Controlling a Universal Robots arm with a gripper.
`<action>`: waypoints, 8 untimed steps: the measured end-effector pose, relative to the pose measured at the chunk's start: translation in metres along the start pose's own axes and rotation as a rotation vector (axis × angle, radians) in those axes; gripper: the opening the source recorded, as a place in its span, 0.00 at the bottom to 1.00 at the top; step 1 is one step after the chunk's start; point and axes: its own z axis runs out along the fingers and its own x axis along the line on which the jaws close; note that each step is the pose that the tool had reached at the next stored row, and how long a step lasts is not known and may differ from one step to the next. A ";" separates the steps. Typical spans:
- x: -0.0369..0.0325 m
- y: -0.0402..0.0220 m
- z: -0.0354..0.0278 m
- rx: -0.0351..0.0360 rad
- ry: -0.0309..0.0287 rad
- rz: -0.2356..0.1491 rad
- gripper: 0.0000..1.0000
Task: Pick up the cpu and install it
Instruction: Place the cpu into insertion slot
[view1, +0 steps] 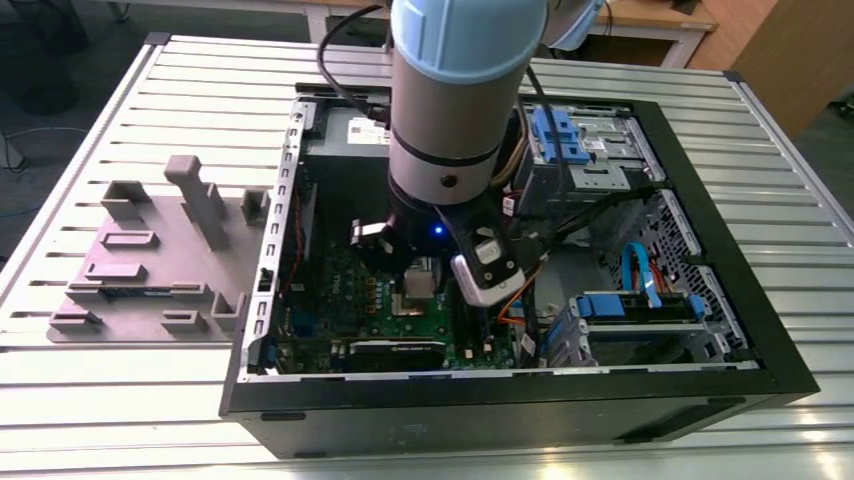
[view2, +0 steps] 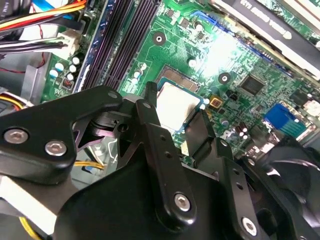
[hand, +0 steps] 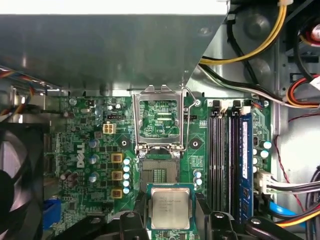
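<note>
Cpu (hand: 170, 207) is held clamped between the gripper (hand: 170, 215) fingers (view2: 151, 112) (edges pinched), near the open socket (hand: 158, 172) on the motherboard (hand: 90, 150), around centre of the exterior view.

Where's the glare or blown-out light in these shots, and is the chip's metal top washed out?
Second wrist view: glare whitens the green circuit board beside the small square silver-topped cpu, whose top reads pale. First wrist view: blown-out white strip bordering the grey metal panel; the cpu is evenly lit there.

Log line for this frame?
gripper: shut on cpu | cpu: held above motherboard, not in socket | socket: open, empty, plate raised
</note>
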 end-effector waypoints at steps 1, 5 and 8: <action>0.0000 -0.0001 0.0018 0.0000 0.0000 0.000 0.47; -0.0001 -0.0002 0.0047 0.0008 0.0003 0.000 0.47; -0.0001 -0.0002 0.0048 0.0008 0.0003 0.000 0.47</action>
